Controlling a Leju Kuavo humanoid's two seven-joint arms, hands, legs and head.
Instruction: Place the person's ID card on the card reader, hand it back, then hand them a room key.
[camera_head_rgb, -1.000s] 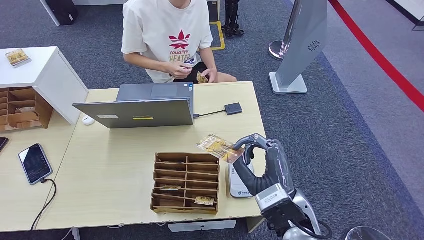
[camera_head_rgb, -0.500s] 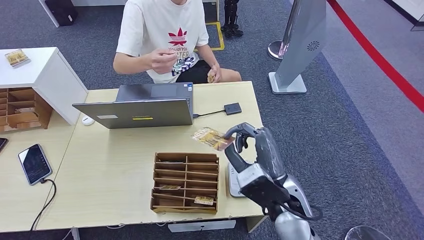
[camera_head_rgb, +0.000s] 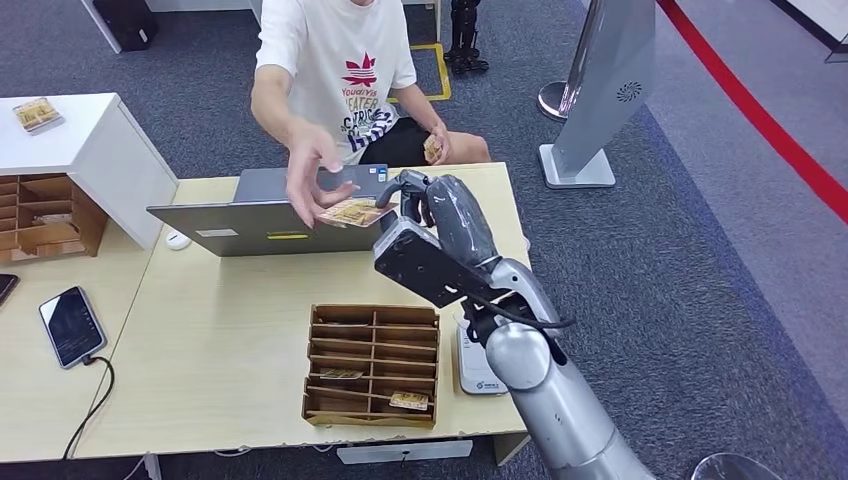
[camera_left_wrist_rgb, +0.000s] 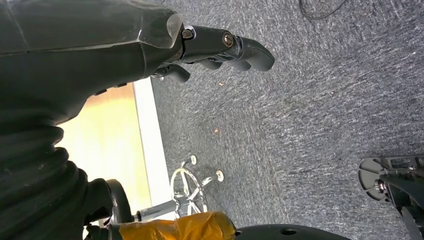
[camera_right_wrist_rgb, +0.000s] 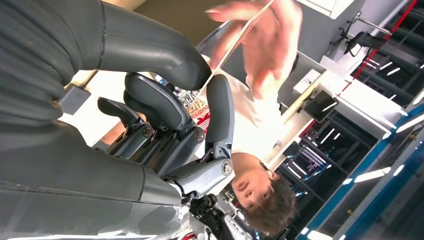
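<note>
My right hand (camera_head_rgb: 432, 208) is raised over the desk's far side and pinches a gold-patterned room key card (camera_head_rgb: 352, 212) between thumb and finger. The person's hand (camera_head_rgb: 310, 180) is closing in around the card's other end. The right wrist view shows the card (camera_right_wrist_rgb: 239, 44) edge-on between my thumb and a finger of the right hand (camera_right_wrist_rgb: 170, 110), with the person's hand (camera_right_wrist_rgb: 265, 40) close to it. The person's other hand holds a second card (camera_head_rgb: 432, 150). The white card reader (camera_head_rgb: 476, 370) lies on the desk, partly behind my forearm. My left hand (camera_left_wrist_rgb: 220, 47) hangs over the carpet holding nothing.
A wooden card organiser (camera_head_rgb: 372, 365) with a few cards stands at the desk's front. An open laptop (camera_head_rgb: 270, 215) sits between me and the person. A phone (camera_head_rgb: 70, 325) lies at the left, by a white cabinet (camera_head_rgb: 60, 140). A grey kiosk (camera_head_rgb: 600, 90) stands at the back right.
My right hand has moved from beside the organiser and carried the card forward and left. The person has reached over the laptop and is about to take hold of the card.
</note>
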